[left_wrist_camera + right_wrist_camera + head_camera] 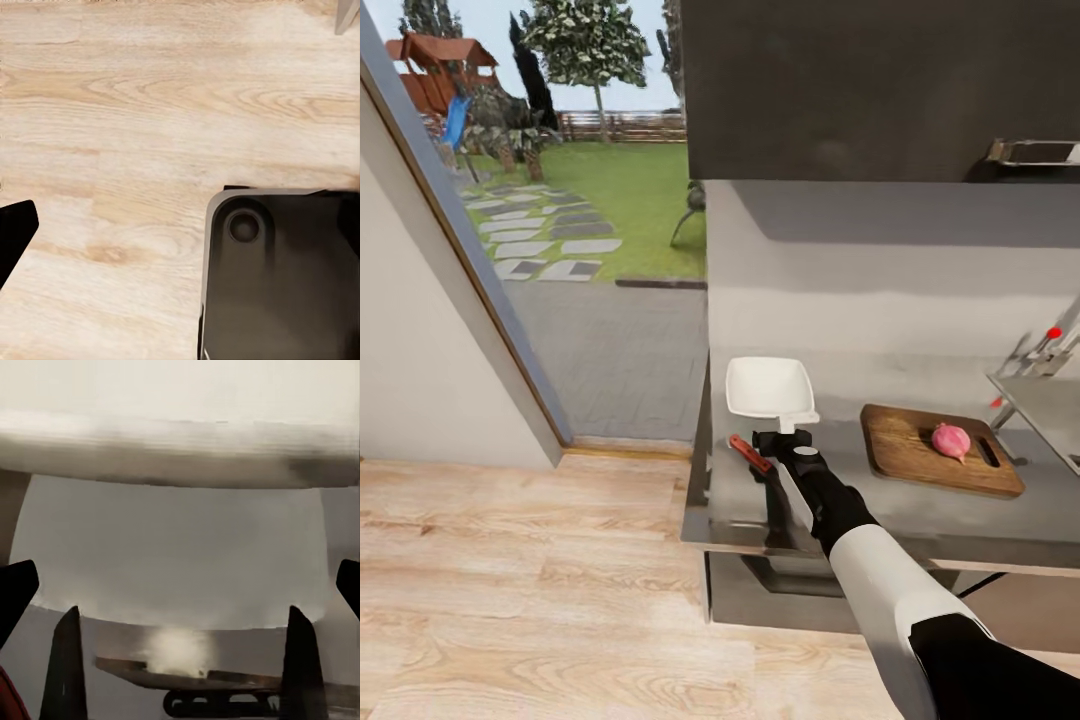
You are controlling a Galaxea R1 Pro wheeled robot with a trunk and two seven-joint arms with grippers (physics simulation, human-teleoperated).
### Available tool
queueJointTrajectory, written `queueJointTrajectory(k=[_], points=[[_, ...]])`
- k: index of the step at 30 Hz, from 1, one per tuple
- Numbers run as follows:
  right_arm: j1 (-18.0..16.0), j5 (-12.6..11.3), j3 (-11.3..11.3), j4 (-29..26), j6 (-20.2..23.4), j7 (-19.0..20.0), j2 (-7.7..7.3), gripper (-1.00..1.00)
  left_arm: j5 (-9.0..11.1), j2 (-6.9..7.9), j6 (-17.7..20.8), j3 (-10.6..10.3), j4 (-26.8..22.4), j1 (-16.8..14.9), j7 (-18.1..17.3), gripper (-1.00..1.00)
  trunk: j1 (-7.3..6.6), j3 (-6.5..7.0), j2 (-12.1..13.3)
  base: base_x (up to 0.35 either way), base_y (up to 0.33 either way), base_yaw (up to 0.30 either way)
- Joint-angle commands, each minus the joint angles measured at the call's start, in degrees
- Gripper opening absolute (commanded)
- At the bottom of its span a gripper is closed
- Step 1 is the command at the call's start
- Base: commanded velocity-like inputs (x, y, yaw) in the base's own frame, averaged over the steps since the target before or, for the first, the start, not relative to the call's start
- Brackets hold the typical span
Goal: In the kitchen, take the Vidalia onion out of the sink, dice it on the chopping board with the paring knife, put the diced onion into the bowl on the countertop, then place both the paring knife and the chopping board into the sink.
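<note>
Reaching over the table [960, 525], the right claw [782, 437] hangs open at the near rim of the bowl [768, 387], its fingers [304, 675] spread. Just left lies the paring knife [750, 455]. Farther right, the Vidalia onion [951, 439] sits on the chopping board [905, 455].

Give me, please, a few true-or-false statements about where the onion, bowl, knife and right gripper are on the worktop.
1. The Vidalia onion lies on the chopping board. True.
2. The bowl holds diced onion. False: it looks empty and the onion is whole.
3. The right gripper is at the bowl's near edge, fingers spread. True.
4. The paring knife lies on the chopping board. False: it lies on the countertop, beside the gripper.
5. The bowl stands between the board and the sink. False: it is on the board's other side.
</note>
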Motion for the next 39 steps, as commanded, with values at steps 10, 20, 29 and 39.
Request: queueJointTrajectory(k=[10,20,29,39], points=[[0.0,-0.1,0.2,-0.1,0.4,-0.4,0.00,1.00,0.6,0.09,-0.1,-0.5,-0.1,0.0,0.3,1.00,0.05,-0.97,-0.1,0.014,0.011,0.000],[0.0,-0.1,0.2,-0.1,0.4,-0.4,0.00,1.00,0.6,0.09,-0.1,-0.5,-0.1,0.0,0.3,1.00,0.05,-1.03,-0.1,0.000,0.000,0.000],[0.0,0.0,0.3,0.0,0.3,-0.4,0.00,1.00,0.6,0.09,-0.1,-0.5,-0.1,0.0,0.3,1.00,0.05,-1.03,-0.1,0.000,0.000,0.000],[0.0,0.1,0.2,0.0,0.3,-0.3,0.00,1.00,0.6,0.09,-0.1,-0.5,-0.2,0.0,0.3,1.00,0.05,-1.03,-0.1,0.093,0.066,0.000]])
